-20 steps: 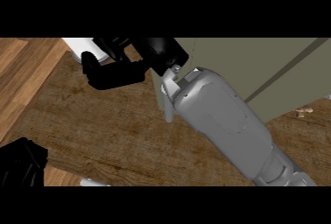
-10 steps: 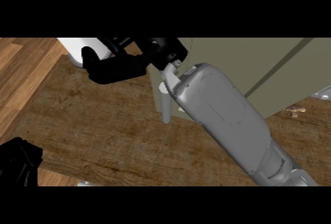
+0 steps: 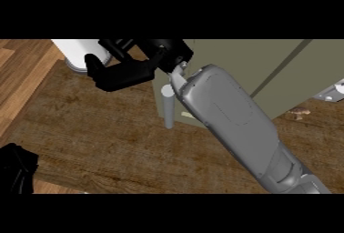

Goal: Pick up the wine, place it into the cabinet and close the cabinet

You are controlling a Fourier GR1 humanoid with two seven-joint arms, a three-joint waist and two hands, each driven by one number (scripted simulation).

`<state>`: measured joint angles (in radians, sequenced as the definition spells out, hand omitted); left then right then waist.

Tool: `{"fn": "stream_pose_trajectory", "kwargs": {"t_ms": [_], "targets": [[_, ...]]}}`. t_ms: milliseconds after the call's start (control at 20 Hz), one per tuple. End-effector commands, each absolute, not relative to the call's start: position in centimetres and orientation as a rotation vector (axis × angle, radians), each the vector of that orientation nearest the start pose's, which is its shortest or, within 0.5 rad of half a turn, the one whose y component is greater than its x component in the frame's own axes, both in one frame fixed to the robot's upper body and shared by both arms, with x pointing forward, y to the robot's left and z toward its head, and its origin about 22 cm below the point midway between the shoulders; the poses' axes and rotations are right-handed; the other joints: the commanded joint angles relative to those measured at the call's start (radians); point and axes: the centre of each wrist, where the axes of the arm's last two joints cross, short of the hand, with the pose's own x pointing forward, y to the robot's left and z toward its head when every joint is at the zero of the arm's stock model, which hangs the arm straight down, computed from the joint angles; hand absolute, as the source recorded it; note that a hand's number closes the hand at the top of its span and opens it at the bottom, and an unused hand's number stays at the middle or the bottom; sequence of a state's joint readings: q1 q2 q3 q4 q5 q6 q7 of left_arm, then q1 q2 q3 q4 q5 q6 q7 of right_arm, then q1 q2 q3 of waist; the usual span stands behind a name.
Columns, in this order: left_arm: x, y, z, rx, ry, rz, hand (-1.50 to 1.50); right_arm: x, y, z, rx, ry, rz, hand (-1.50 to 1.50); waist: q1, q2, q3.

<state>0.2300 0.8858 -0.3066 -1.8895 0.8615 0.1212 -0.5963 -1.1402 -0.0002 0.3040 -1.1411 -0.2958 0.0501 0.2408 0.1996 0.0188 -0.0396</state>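
Cabinet (image 3: pixel 269 68) panels, olive-grey, fill the far right of the view, with one vertical grey handle (image 3: pixel 168 107) on the door's left edge. One right hand (image 3: pixel 131 68) reaches to the far left on its grey forearm (image 3: pixel 235 127), fingers curled beside a single white cylinder (image 3: pixel 79 52) at the far edge; whether it holds anything I cannot tell, and no wine is clearly identifiable. One left hand (image 3: pixel 17 168) shows at the near left edge; whether its fingers are open or closed cannot be told. One small mushroom (image 3: pixel 299 112) lies on the wooden tabletop (image 3: pixel 114 145) at the right.
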Motion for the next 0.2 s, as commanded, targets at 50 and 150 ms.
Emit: {"fn": "stream_pose_trajectory", "kwargs": {"t_ms": [50,150], "targets": [[17.51,32.49,7.26,-0.247,-1.928,-0.059,1.5,41.5,-8.44,19.89,0.307,-1.673,0.554,1.5,-0.051,0.071,0.033],[17.47,32.54,7.16,-0.249,-1.929,-0.047,1.5,41.63,-8.5,19.21,0.308,-1.662,0.576,1.5,-0.061,0.067,0.032]]}}
